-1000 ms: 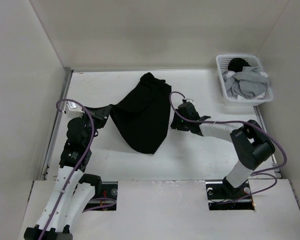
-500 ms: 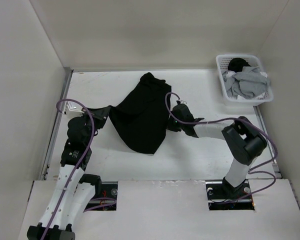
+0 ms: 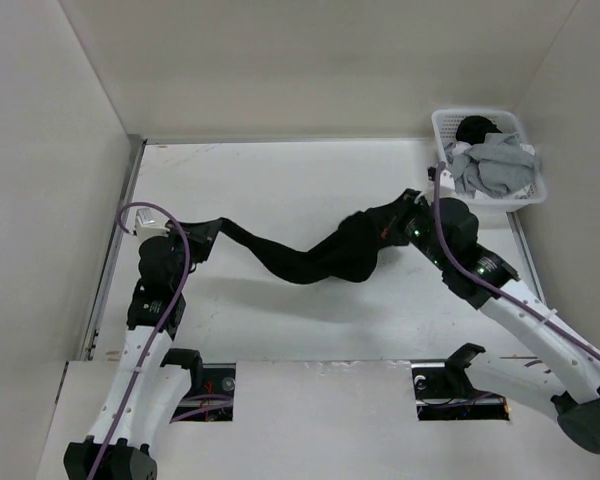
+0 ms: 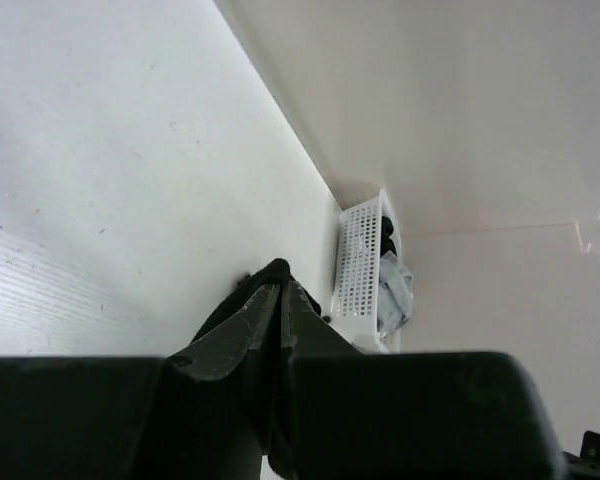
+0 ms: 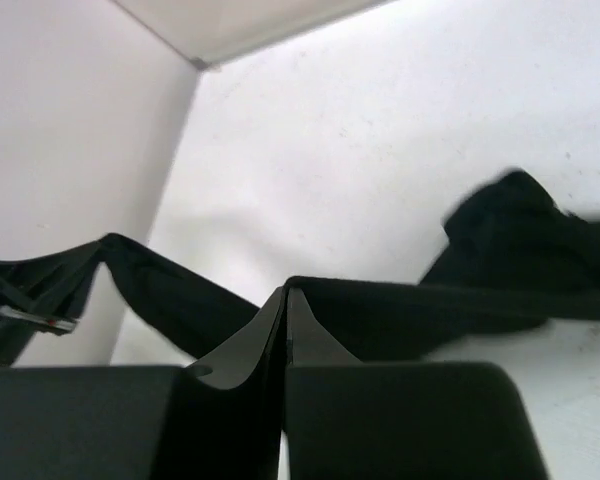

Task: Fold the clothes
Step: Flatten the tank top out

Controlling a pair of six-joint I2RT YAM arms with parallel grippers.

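Both sets of jaws are pinched together on cloth. The left gripper (image 3: 208, 232) is clamped on one end of the black garment (image 3: 310, 262). In the left wrist view its two fingers (image 4: 235, 340) meet at the tips with no real gap. The right gripper (image 3: 398, 222) is clamped on the other end, where the fabric bunches into a lump right at its tips. In the right wrist view that gripper's fingertips (image 5: 235, 350) are pressed tight too, and the cloth runs on past them as a dark band toward the left arm.

So the garment is strung out between the two arms like a rope, narrow and twisted, dipping in the middle. It's over the middle of the white table (image 3: 280, 180). I can't tell from above whether the low part touches the tabletop or hangs just off it.

The left gripper is near the table's left edge. The right gripper is on the right side, just in front of the white lattice basket (image 3: 495, 199) in the far right corner. The basket has light grey garments (image 3: 495, 168) piled in it, plus something black (image 3: 475, 128) at the back. Pale walls (image 3: 50, 200) box the table in.
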